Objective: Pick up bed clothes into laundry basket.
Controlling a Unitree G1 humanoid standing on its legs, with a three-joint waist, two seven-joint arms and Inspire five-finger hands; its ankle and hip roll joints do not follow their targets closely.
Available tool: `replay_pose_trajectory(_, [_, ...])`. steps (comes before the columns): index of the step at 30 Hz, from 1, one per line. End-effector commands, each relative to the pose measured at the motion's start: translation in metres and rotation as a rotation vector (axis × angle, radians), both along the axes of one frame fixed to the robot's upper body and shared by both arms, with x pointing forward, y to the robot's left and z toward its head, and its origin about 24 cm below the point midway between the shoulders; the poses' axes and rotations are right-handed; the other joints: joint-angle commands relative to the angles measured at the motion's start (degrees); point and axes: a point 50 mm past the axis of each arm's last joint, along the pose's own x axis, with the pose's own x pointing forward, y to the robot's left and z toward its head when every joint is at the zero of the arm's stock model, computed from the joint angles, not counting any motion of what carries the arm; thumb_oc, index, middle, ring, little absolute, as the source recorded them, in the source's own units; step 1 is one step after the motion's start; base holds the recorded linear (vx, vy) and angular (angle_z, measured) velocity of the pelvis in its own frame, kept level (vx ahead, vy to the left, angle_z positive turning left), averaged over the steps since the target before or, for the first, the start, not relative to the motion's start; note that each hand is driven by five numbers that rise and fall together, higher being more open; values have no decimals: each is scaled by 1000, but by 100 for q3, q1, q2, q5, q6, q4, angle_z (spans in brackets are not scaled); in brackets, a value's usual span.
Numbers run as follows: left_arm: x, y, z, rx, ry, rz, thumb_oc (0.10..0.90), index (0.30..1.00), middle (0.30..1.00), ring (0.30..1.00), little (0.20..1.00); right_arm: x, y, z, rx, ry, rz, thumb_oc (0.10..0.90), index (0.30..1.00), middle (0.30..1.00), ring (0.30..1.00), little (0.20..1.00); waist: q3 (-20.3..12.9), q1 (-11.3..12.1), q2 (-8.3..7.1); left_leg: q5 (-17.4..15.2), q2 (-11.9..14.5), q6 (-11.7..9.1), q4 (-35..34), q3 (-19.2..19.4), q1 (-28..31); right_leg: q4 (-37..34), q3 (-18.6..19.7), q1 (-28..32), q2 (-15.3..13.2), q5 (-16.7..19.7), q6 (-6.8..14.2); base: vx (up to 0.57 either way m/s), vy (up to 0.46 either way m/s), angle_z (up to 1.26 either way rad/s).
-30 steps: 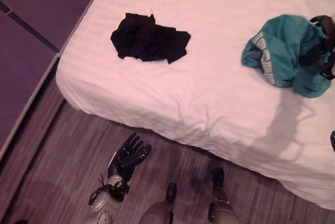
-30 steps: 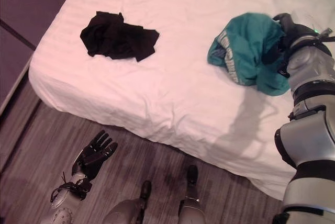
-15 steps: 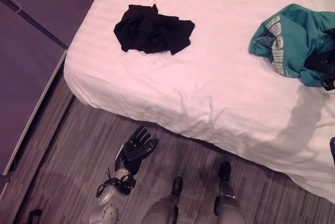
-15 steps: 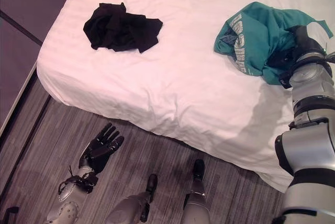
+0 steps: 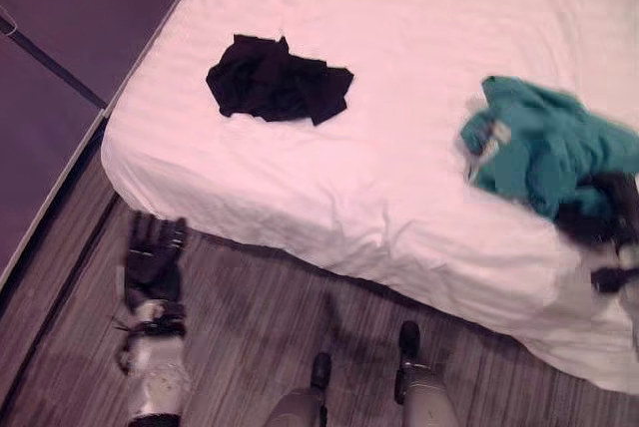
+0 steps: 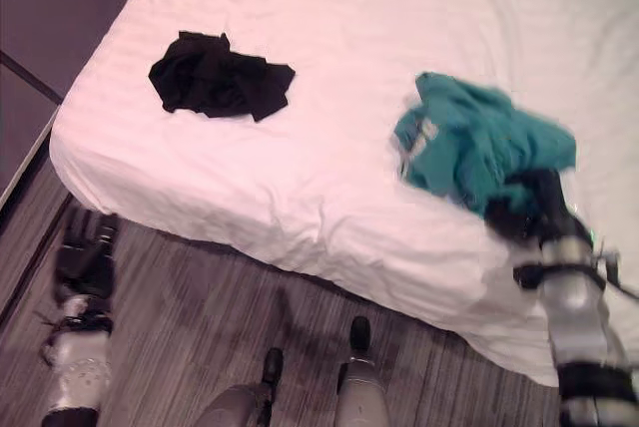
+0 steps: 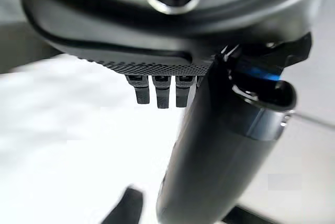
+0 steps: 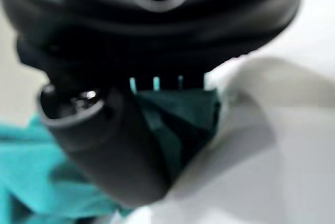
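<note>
Since the earlier frames the teal garment (image 6: pixel 479 153) has been dragged from further up the bed toward the near edge, w/ the right hand (image 6: pixel 529 210) pulling back along with it; the left hand (image 5: pixel 152 257) has swung from a forward reach to a spot higher and further to the robot's left, close to the bed corner. The views themselves also shifted a little between frames, so part of that change is camera motion.

Right hand: dark fingers buried in the teal cloth at its near-right end, closed around a bunch of it; the right wrist view shows teal fabric gathered between thumb and fingers (image 8: pixel 157 84), w/ white sheet beyond. The garment lies crumpled on the bed (image 5: pixel 399 68), just inside the near edge, partly lifted at the gripped end.

Left hand: hangs over the wood floor (image 5: pixel 260 337) beside the bed's near-left corner, fingers straight and loosely spread, holding nothing. In the left wrist view its fingertips (image 7: pixel 162 93) point toward the white sheet w/o touching it.

Black garment (image 5: pixel 275 80): a loose heap on the left part of the bed, well apart from the teal one and from both hands, flat on the sheet.

Dark wall panel (image 5: pixel 70 28) runs along the bed's left side.
</note>
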Motion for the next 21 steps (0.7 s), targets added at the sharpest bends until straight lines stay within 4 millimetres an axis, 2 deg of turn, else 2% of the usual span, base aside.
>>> replay_pose_trajectory(1, [7, 11, 65, 233, -226, 83, 800, 900, 900, 900, 900, -55, -6, -70, 89, 321, -72, 400, 300, 300, 300, 300, -141, -274, -195, 1243, 164, -464, 743, 396, -318, -814, 108, 1189, 112, -273, -108, 64, -131, 19])
replay_pose_trajectory(2, [9, 11, 75, 244, -262, 104, 800, 900, 900, 900, 900, -63, -2, -76, 106, 339, -72, 400, 300, 300, 300, 300, -154, -323, -270, 1330, 187, -444, 1046, 535, -355, -833, 97, 1277, 135, -267, -139, 116, -110, 9])
replay_pose_trajectory(3, [10, 16, 91, 251, -321, 155, 800, 900, 900, 900, 900, -73, 7, -85, 161, 329, -77, 400, 300, 300, 300, 300, -209, -373, -431, 1458, 251, -366, 1454, 697, -476, -865, 178, 1460, 166, -265, -169, 122, -111, -7])
replay_pose_trajectory(4, [10, 16, 91, 251, -321, 155, 800, 900, 900, 900, 900, -73, 8, -85, 162, 329, -77, 400, 300, 300, 300, 300, -207, -362, -433, 1453, 253, -365, 1460, 703, -474, -866, 184, 1462, 168, -264, -169, 193, -53, -38])
replay_pose_trajectory(5, [14, 19, 106, 277, -354, 187, 800, 900, 900, 900, 900, -74, 17, -88, 232, 285, -73, 400, 300, 300, 300, 300, -322, -448, -519, 1502, 423, -346, 1389, 871, -640, -869, 314, 1602, 149, -270, -114, 109, 11, -34])
replay_pose_trajectory(6, [15, 19, 107, 279, -354, 188, 800, 900, 900, 900, 900, -74, 17, -88, 235, 284, -73, 400, 300, 300, 300, 300, -323, -428, -536, 1502, 422, -344, 1376, 889, -627, -873, 330, 1601, 146, -272, -112, 191, 32, -64])
replay_pose_trajectory(8, [21, 24, 124, 348, -360, 193, 800, 900, 900, 900, 900, -70, 28, -89, 267, 260, -40, 400, 300, 300, 300, 300, -479, -455, -600, 1559, 626, -379, 920, 1014, -669, -926, 441, 1768, 116, -311, -42, 215, 50, -46])
replay_pose_trajectory(9, [25, 26, 131, 376, -356, 193, 800, 900, 900, 900, 900, -67, 32, -87, 269, 245, -16, 400, 300, 300, 300, 300, -537, -460, -597, 1604, 693, -397, 644, 1014, -693, -944, 504, 1844, 122, -352, -19, 358, 88, -15])
replay_pose_trajectory(10, [35, 25, 154, 444, -384, 170, 800, 900, 900, 900, 900, -62, 35, -83, 266, 223, 8, 400, 300, 300, 300, 300, -637, -504, -559, 1711, 819, -479, 90, 1020, -805, -982, 586, 2053, 139, -479, 30, 360, 89, -15])
replay_pose_trajectory(13, [47, 27, 180, 503, -405, 162, 800, 900, 900, 900, 900, -56, 36, -78, 260, 194, 14, 400, 300, 300, 300, 300, -717, -501, -512, 1973, 889, -613, -481, 1075, -943, -1037, 623, 2403, 163, -634, 91, 321, 95, -9])
replay_pose_trajectory(15, [48, 32, 203, 576, -420, 179, 800, 900, 900, 900, 900, -49, 38, -73, 268, 154, 22, 400, 300, 300, 300, 300, -771, -450, -495, 1956, 839, -647, -574, 1069, -992, -1091, 699, 2640, 109, -728, 178, 277, 106, -44])
replay_pose_trajectory(16, [49, 32, 205, 578, -421, 178, 800, 900, 900, 900, 900, -49, 39, -74, 271, 153, 21, 400, 300, 300, 300, 300, -761, -439, -524, 1946, 826, -644, -570, 1080, -980, -1101, 705, 2654, 94, -731, 183, 473, 320, -64])
replay_pose_trajectory(17, [42, 46, 222, 647, -405, 227, 800, 900, 900, 900, 900, -41, 47, -74, 324, 110, 40, 400, 300, 300, 300, 300, -931, -360, -520, 1714, 733, -560, -248, 1138, -1018, -1139, 810, 2984, -198, -850, 370, 463, 363, -75])
replay_pose_trajectory(19, [43, 50, 230, 697, -372, 229, 800, 900, 900, 900, 900, -38, 49, -75, 353, 96, 40, 400, 300, 300, 300, 300, -1018, -316, -575, 1364, 561, -392, 98, 1305, -1042, -944, 894, 2906, -495, -587, 566, 513, 441, -80])
replay_pose_trajectory(20, [47, 51, 237, 749, -336, 219, 800, 900, 900, 900, 900, -33, 55, -73, 387, 73, 58, 400, 300, 300, 300, 300, -1044, -322, -605, 1109, 375, -228, 143, 1567, -864, -428, 997, 2613, -776, 90, 701, 410, 438, -120])
replay_pose_trajectory(21, [50, 48, 245, 812, -311, 210, 800, 900, 900, 900, 900, -28, 57, -72, 392, 68, 68, 400, 300, 300, 300, 300, -999, -327, -562, 1072, 319, -146, 113, 1676, -789, -72, 1032, 2395, -845, 444, 729, 271, 331, -114])
